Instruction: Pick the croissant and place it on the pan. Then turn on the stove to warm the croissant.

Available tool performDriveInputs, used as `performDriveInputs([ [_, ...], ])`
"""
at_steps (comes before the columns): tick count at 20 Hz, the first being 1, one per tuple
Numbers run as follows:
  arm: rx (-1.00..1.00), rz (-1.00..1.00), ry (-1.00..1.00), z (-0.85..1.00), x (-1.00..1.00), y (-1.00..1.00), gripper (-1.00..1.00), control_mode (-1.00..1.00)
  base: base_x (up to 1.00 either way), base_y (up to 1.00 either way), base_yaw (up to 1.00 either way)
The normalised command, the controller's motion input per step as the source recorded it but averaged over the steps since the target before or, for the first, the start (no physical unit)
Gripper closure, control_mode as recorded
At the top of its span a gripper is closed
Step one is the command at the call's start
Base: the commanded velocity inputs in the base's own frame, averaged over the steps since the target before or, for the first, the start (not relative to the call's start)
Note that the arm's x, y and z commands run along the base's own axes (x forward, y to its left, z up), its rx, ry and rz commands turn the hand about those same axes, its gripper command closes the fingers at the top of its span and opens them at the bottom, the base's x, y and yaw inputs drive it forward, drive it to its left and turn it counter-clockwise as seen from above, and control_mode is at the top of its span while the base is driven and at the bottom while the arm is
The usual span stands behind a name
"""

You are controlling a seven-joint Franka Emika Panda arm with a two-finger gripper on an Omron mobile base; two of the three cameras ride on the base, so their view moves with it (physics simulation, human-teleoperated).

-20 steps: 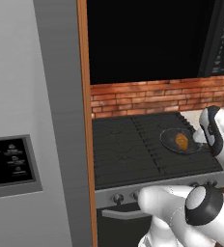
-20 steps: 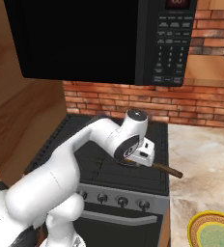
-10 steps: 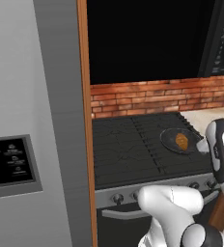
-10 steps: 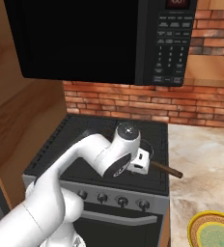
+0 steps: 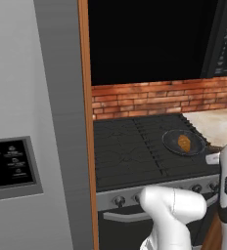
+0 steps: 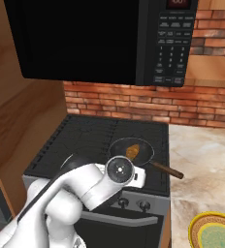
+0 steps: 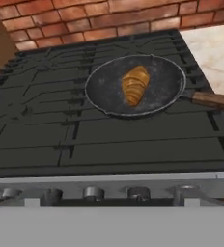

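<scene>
1. The croissant lay in the middle of the pan, which sat on the stove toward its right side; in the hand view the pan's brown handle ran off toward 3 o'clock.
2. Over the last second the arm had swung down and back from above the pan to the stove's front edge. In the right base view the wrist now sat at about 6 o'clock from the pan, just above the knob row.
3. The gripper's fingers could be made out wide apart at the bottom of the hand view, so it was open. Nothing appeared to be carried, since the croissant rested in the pan.
4. That shift suggested the placing step was done and the knob step was starting.
5. The knobs lined the steel front panel at 6 o'clock in the hand view. Picking the one that served the pan's burner looked like the next concern.
</scene>
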Motion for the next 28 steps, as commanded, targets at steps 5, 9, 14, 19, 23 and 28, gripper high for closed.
performDriveInputs([
  [5,0.0,0.0,-0.29,0.0,-0.14,0.31,-1.0,-1.0,0.0,0.0,0.0],
  [9,0.0,0.0,-0.29,-0.01,-0.1,0.24,-1.0,-1.0,0.0,0.0,0.0],
  [14,0.0,0.0,-0.27,-0.05,-0.17,0.0,-1.0,-1.0,0.0,0.0,0.0],
  [19,0.0,0.0,-0.3,-0.06,-0.18,0.13,-1.0,-1.0,0.0,0.0,0.0],
  [23,-0.01,0.0,-0.29,-0.1,-0.11,0.41,-1.0,-1.0,0.0,0.0,0.0],
  [28,-0.03,0.0,-0.25,-0.11,-0.06,0.49,-1.0,-1.0,0.0,0.0,0.0],
])
